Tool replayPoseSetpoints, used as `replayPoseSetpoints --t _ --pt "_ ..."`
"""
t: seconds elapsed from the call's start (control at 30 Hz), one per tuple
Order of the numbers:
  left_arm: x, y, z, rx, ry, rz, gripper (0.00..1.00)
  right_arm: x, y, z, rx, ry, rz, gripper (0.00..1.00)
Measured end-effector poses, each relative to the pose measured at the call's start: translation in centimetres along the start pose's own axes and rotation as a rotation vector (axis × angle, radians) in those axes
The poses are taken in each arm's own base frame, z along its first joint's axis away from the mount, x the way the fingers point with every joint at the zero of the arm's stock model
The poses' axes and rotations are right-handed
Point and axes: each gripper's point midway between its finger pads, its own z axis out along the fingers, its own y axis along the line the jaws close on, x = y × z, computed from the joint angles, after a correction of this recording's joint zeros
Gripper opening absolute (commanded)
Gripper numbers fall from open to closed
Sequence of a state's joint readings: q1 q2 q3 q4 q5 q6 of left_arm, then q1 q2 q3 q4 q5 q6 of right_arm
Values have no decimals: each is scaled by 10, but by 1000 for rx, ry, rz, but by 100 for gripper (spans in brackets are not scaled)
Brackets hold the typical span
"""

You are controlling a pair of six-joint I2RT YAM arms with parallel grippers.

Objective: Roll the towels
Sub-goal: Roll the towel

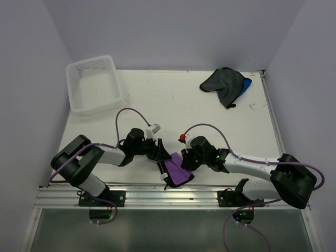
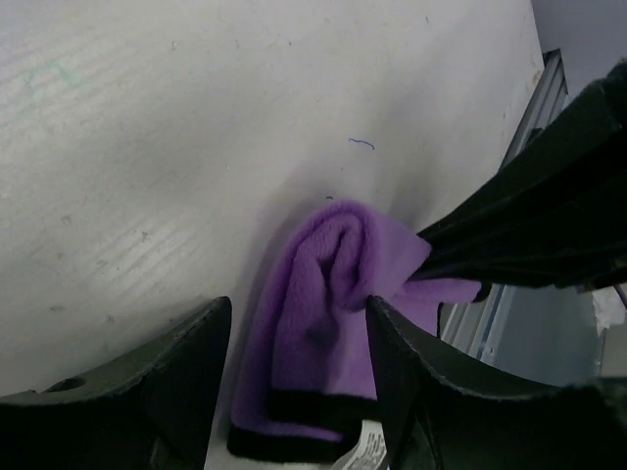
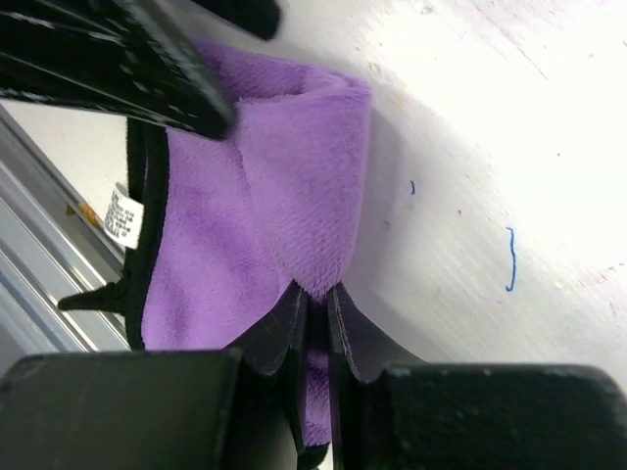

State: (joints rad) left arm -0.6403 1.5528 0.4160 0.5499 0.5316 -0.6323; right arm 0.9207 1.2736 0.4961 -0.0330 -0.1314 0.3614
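Overhead view. At upper left sits a clear tub (image 1: 94, 84). At low centre, the left gripper (image 1: 160, 153) has its jaws apart, straddling the partly folded purple towel (image 1: 177, 171) by the table's near edge. Just to its right, the right gripper (image 1: 186, 159) is pinched tight on that towel's edge. At upper right, the grey towel (image 1: 223, 83) and blue towel (image 1: 245, 85) lie heaped and unrolled. Risk: with one side loose, a pull by the right gripper may unfold the towel or drag it off the edge.
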Motion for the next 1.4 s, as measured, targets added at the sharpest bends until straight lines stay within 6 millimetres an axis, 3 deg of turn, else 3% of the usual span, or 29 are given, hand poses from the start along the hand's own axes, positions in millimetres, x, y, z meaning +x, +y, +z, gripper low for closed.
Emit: replayPoseSetpoints --t 0.27,0.5,0.67,1.2,1.27,1.4 --pt "5 3 -10 106 -26 -1 63 16 9 5 -113 84 -27 0" --pt "2 0 -3 163 -9 25 63 14 18 8 -167 96 -51 0" --pt "-5 0 2 172 -1 80 58 10 20 11 -178 113 -75 0" --pt "19 -3 -5 240 44 105 56 5 15 13 -143 134 -120 0" --pt "20 -4 -5 250 45 100 52 5 14 12 -142 135 -123 0" --pt "25 -1 -3 252 63 71 27 5 14 12 -142 134 -128 0"
